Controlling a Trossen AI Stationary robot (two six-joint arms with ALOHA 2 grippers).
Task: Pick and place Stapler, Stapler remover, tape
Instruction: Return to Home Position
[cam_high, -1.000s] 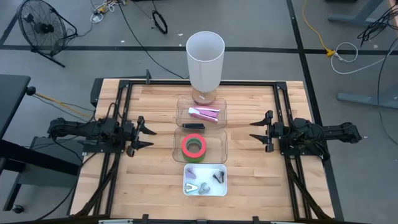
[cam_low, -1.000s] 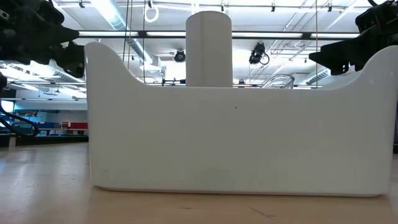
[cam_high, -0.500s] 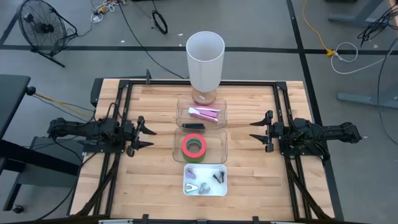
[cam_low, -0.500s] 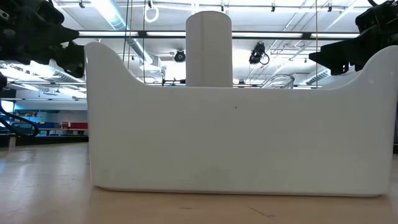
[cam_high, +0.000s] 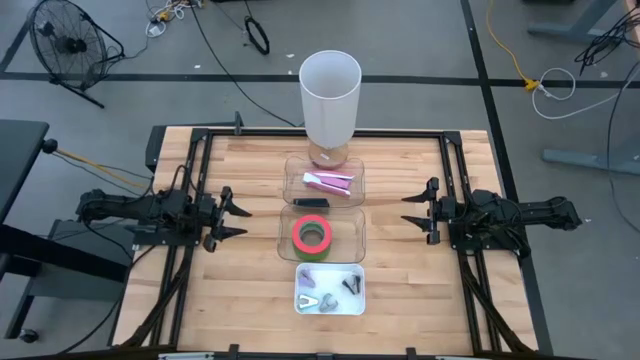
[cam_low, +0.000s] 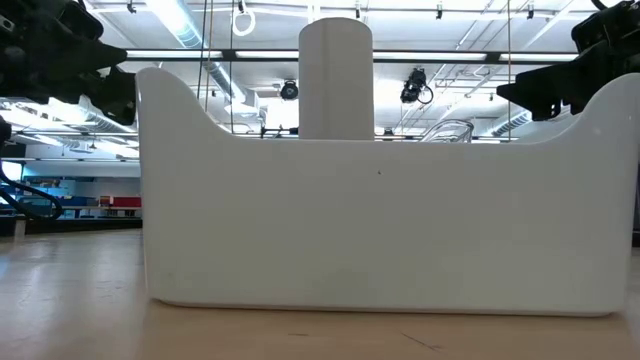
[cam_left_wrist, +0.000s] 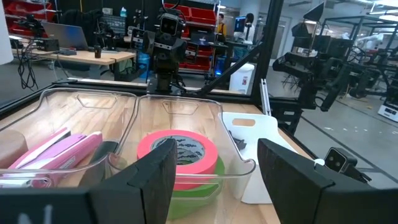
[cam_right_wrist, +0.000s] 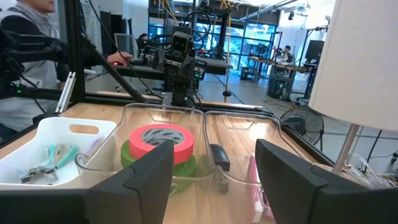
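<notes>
Seen from above, the left gripper (cam_high: 238, 214) was held over the wooden table (cam_high: 400, 290) at 9 o'clock and the right gripper (cam_high: 410, 212) at 3 o'clock. Both were pointed toward the centre, well apart from everything there. On each, the two fingers were partly open and nothing was held between them. Three bins were lined up down the middle of the table, from 12 o'clock toward 6 o'clock. In the upper clear bin (cam_high: 292, 168) the pink stapler (cam_high: 329, 182) was laid flat, with a black stapler (cam_high: 311, 202) against the wall nearest the next bin. In the lower clear bin (cam_high: 286, 222), at the table's centre, the pink tape (cam_high: 312, 235) was stacked on a green roll (cam_left_wrist: 202, 185). In the white bin (cam_high: 300, 272), at 6 o'clock, several small staple removers (cam_high: 350, 285) were scattered (their colours could not be made out with certainty). A tall white cylinder (cam_high: 330, 90) was stood at 12 o'clock, just beyond the upper clear bin. Beyond the table, a person (cam_right_wrist: 31, 37) in a grey top was seen in the right wrist view.
</notes>
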